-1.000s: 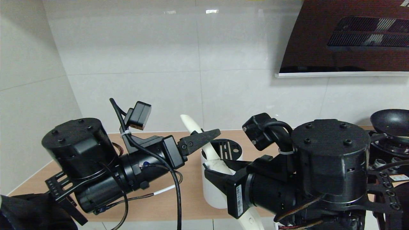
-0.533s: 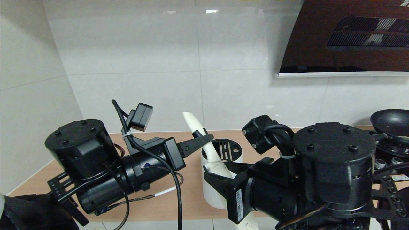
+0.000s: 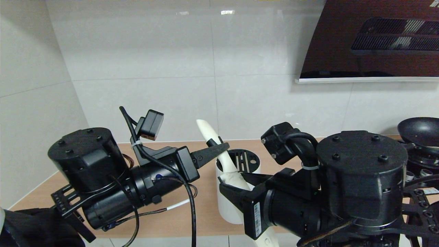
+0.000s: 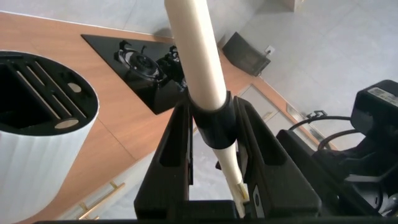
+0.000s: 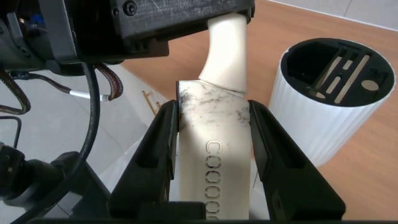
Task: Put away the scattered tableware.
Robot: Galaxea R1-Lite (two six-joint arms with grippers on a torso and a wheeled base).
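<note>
A cream-white knife [image 3: 205, 132] is held tilted in the air just in front of a white round knife holder [image 3: 229, 209] with slots in its top. My left gripper [image 3: 219, 147] is shut on the knife's rounded handle [image 4: 196, 56], beside a black ring. My right gripper [image 3: 236, 185] is shut on the wider, smudged white blade part [image 5: 214, 137], its fingers pressing both narrow edges. The holder [image 5: 329, 124] stands upright on the wooden counter, just beyond the knife. In the left wrist view the holder [image 4: 43, 162] sits off to one side of the left gripper [image 4: 214, 118].
The wooden counter [image 3: 202, 192] runs along a white tiled wall. A black cooktop [image 4: 137, 68] with a dark pot [image 3: 418, 130] lies at the right, under a dark range hood [image 3: 370, 41]. Below the counter edge there are cabinet fronts.
The left gripper's fingers have drawn in on the knife handle. The right arm has edged a little, still holding the blade.
</note>
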